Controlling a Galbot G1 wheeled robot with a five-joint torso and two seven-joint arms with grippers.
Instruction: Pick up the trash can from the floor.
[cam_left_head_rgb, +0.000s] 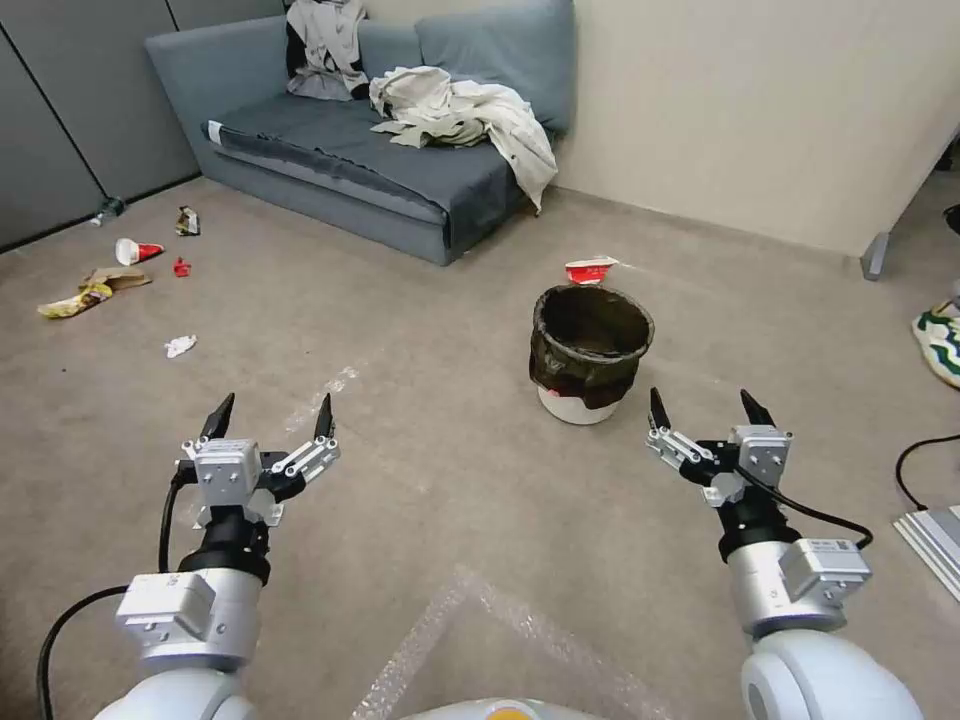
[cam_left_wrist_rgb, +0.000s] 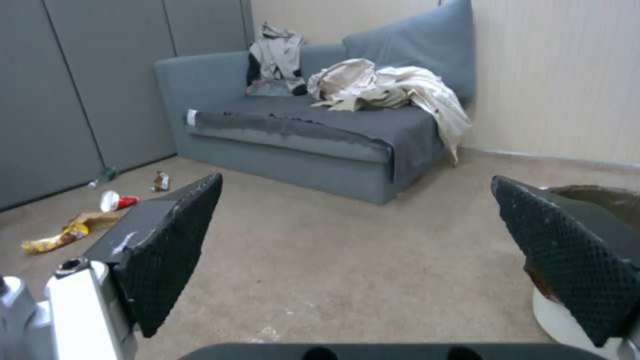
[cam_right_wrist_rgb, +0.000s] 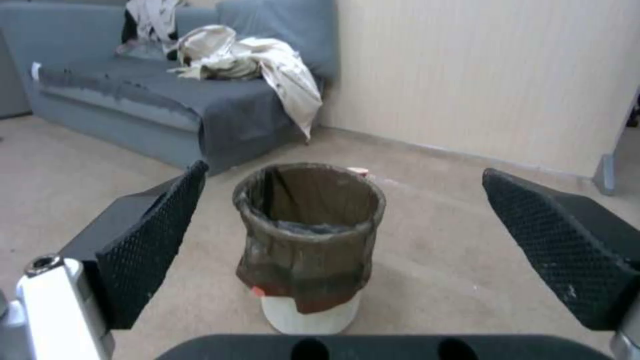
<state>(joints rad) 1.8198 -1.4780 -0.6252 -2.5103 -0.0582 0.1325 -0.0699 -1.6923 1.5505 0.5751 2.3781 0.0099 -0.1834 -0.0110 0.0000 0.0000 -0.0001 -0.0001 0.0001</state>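
Small round white trash can (cam_left_head_rgb: 590, 350), dark bag-lined, upright on beige carpet floor (cam_left_head_rgb: 450, 480); right pincer (cam_left_head_rgb: 702, 408) spread, near it; left pincer (cam_left_head_rgb: 272, 415) spread, well apart.

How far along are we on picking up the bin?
Done: the trash can stands upright on the floor before the robot. In hand: the right gripper hangs open short of it, lined up with it in the right wrist view. The left gripper hovers open, off to the side. Left: grasp and lift.

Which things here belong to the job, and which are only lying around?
Job: trash can, floor, right gripper, open; left gripper, open.

Lying about: red-and-white cup, sofa, clothes, litter.
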